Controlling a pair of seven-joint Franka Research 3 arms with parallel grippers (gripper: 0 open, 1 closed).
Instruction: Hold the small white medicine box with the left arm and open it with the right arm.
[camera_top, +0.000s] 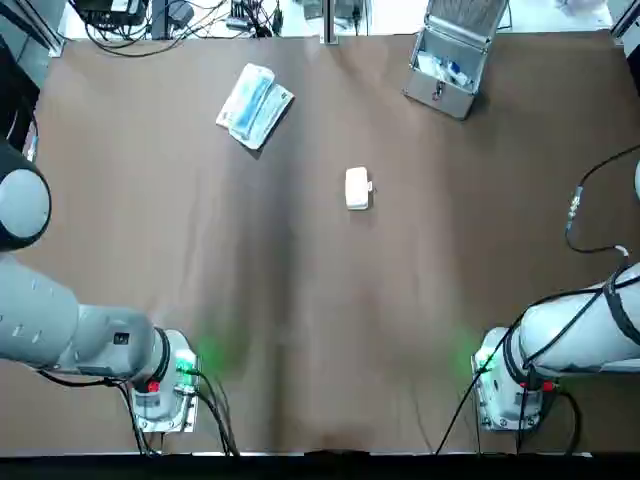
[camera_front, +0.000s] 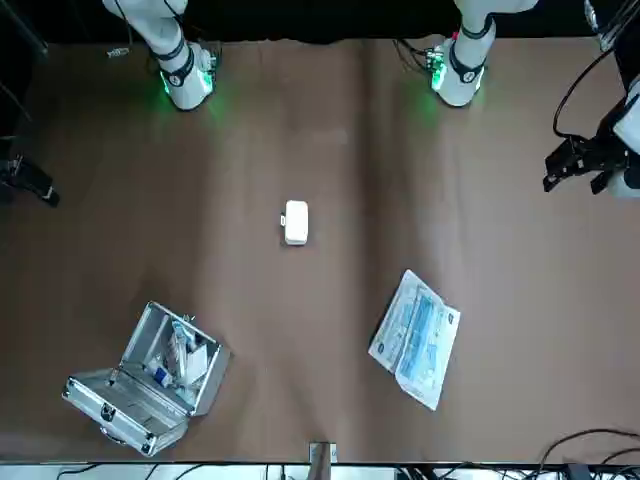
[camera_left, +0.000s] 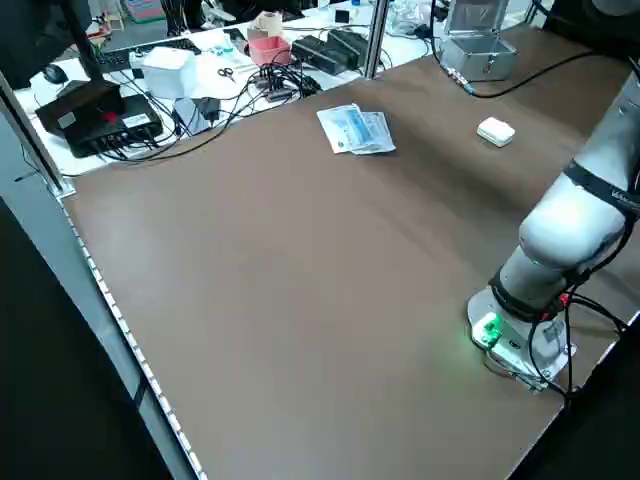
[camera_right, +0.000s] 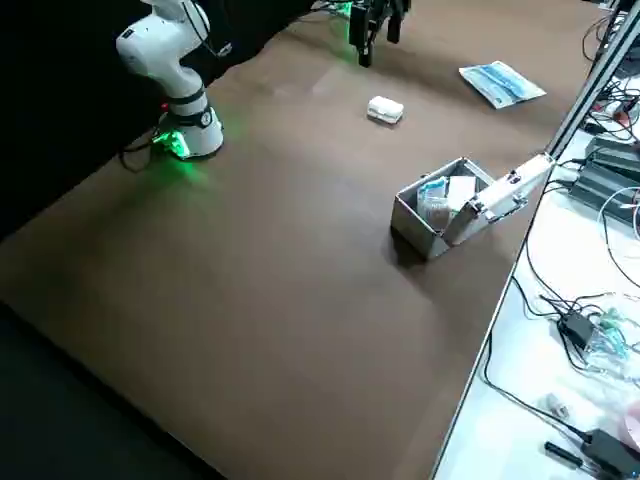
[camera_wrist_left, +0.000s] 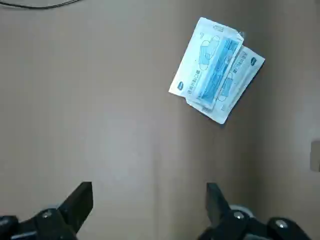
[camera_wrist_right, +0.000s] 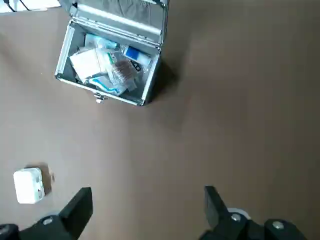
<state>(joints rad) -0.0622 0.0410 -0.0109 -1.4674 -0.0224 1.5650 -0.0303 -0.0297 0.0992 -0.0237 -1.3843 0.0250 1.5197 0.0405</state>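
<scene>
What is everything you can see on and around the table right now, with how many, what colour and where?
table: one, brown, fills the view
medicine box: one, white, near the table's centre
metal case: one, silver, lid open with packets inside, far right of the table
mask packets: two, blue and white, overlapping, far side, left of centre
cables and electronics: several, mostly black, on the bench beyond the far edge
left arm: one, white and grey, base at the near edge, left
right arm: one, white and grey, base at the near edge, right
left tool: one, black, open, empty, raised over the left side
right tool: one, black, open, empty, raised over the right side
</scene>
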